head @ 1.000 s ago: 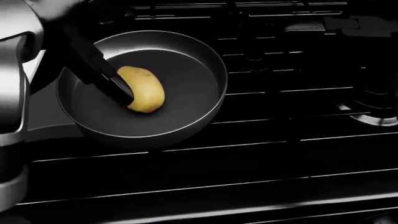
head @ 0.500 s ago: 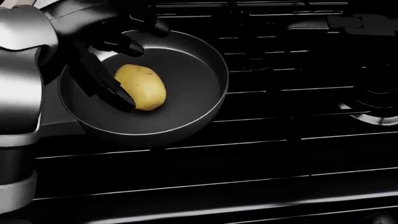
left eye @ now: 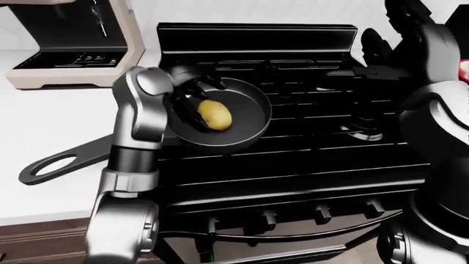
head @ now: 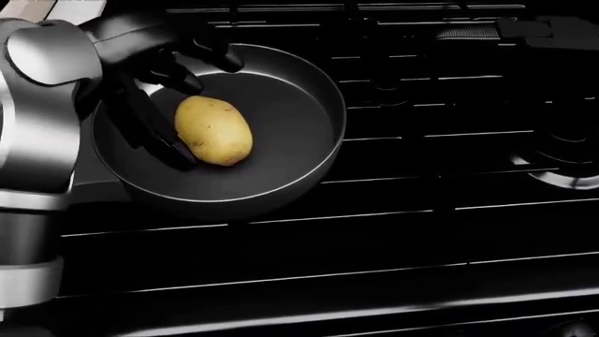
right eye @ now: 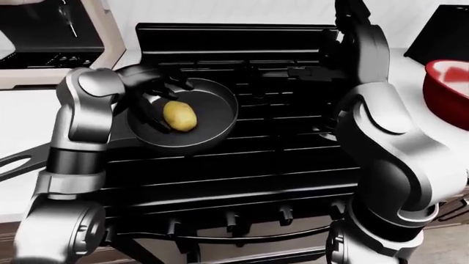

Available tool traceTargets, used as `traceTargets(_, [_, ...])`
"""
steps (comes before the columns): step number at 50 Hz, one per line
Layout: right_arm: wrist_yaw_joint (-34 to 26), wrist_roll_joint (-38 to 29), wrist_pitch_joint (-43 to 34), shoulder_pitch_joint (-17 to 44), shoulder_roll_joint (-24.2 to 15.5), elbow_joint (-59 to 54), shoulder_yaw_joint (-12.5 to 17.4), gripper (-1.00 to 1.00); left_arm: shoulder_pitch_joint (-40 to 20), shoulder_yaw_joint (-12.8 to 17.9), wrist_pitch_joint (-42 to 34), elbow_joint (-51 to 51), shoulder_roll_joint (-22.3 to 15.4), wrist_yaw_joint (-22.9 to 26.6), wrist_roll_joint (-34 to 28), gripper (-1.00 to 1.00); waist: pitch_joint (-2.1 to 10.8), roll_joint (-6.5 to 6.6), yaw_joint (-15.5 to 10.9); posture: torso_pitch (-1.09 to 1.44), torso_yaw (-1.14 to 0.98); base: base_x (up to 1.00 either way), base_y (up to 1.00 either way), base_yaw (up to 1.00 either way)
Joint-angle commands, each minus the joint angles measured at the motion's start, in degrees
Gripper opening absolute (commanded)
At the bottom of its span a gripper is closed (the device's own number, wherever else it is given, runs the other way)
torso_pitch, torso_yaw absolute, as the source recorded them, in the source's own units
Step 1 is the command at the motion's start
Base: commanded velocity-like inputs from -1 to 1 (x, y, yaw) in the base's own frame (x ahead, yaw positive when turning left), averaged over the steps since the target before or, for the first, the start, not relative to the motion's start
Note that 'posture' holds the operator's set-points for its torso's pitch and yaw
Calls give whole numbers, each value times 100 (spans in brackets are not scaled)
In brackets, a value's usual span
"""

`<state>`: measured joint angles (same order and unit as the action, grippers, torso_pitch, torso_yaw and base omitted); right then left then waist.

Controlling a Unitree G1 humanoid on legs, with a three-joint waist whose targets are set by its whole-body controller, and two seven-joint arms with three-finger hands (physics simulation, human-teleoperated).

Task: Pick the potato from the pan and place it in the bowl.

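A yellow potato (head: 213, 130) lies in the dark round pan (head: 314, 84) on the black stove. My left hand (head: 199, 111) reaches into the pan from the left. One long finger (head: 154, 133) lies along the potato's left side, and two more curl above it near the pan's upper left rim. The fingers stand about the potato without closing round it. My right hand (left eye: 392, 36) is raised over the stove's upper right with spread fingers, holding nothing. The red bowl (right eye: 448, 82) shows at the right edge of the right-eye view, partly cut off.
The pan's long handle (left eye: 66, 160) sticks out left over the white counter (left eye: 44, 121). A coffee machine (left eye: 70, 44) stands at the top left. Stove grates (head: 449, 175) run right of the pan, and knobs (left eye: 319, 213) line the stove's lower edge.
My left hand has moved further over the pan. Its upper fingers now curl above the potato, where a second ago only one finger showed. The potato has barely shifted.
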<state>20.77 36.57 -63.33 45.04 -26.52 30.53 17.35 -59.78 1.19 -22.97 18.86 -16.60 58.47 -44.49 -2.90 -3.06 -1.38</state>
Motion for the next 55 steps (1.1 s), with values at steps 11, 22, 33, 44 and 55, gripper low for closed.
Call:
traceTargets(11, [27,35,191,175,-101,77,72,100,-290,28,353,169,34,-312,-95,46,171,-5,-1,0,0,0,0,0])
traceTargets(22, [71,105,177,186,-124,104,85,100,-263,24,458,355,77,-462,-80,42,173,-5,0,0,0,0,0,0])
traceTargets(33, [71,112,205,175,-133,95,83,100,-210,-14,486,392,145,-485,-72,39,183,-3,0,0,0,0,0,0])
traceTargets(44, [116,187,184,182,-164,100,100,100,-184,-17,525,334,179,-503,-96,13,190,-7,0,0,0,0,0,0])
traceTargets(55, [140,214,196,192,-172,90,93,100,29,-112,727,172,210,-350,-337,-1,194,-1,2,0,0,0,0,0])
